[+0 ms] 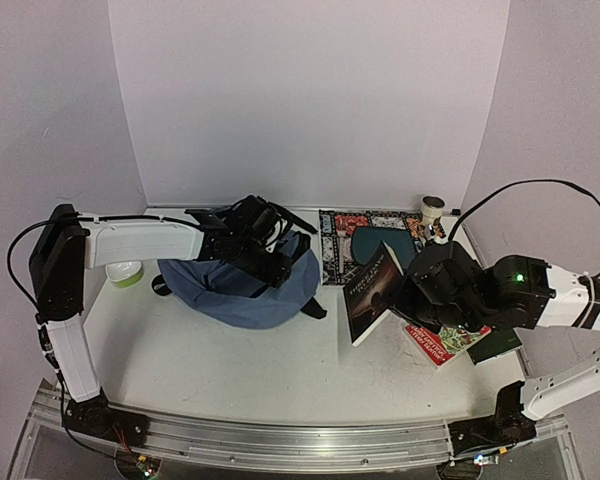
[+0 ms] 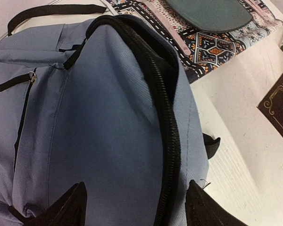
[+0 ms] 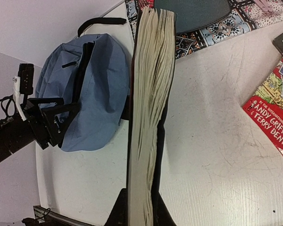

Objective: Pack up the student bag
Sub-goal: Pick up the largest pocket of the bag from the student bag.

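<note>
Now the right claw (image 3: pixel 140 209) is clamped on a thick dark book (image 1: pixel 373 290), held on edge right of the desk's middle. The bag (image 1: pixel 230 292) lies to its left, toward the far edge. The left claw (image 2: pixel 137 207), spread wide, straddles the bag's open zip (image 2: pixel 166 122). Book and zip look roughly parallel, so a leftward carry seems due.

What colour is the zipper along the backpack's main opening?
Black zipper on the slate-blue backpack; clearest in the left wrist view.
</note>
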`<state>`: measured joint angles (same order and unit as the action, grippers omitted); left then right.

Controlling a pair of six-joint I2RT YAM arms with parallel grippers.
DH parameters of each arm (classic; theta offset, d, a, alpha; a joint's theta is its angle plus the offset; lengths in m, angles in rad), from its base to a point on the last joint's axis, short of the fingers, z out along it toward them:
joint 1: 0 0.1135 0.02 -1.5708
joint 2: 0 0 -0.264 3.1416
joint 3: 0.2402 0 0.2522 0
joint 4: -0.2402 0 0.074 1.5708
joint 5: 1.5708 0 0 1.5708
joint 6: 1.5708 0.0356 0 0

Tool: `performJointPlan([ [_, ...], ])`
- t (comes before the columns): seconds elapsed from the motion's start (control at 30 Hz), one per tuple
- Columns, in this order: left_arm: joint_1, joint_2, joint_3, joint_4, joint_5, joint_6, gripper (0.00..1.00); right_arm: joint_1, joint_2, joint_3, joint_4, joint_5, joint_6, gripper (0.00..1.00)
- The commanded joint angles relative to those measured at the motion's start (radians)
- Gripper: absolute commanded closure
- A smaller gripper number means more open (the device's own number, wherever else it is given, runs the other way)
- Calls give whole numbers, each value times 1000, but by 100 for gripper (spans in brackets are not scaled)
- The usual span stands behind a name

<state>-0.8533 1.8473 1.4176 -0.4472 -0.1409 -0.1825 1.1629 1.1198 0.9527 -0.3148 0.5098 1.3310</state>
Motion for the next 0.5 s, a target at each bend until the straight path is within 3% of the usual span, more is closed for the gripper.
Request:
performJointPlan([
  [0.0,7,18,62,-1,-88,38,34,-2,-28,4,36,62,-15,100],
  [0.13,10,12,73,-8,-131,50,41,-2,-31,2,38,62,-15,100],
  [0.47,22,39,78,-23,-89,50,57,-1,-30,6,50,66,-30,100],
])
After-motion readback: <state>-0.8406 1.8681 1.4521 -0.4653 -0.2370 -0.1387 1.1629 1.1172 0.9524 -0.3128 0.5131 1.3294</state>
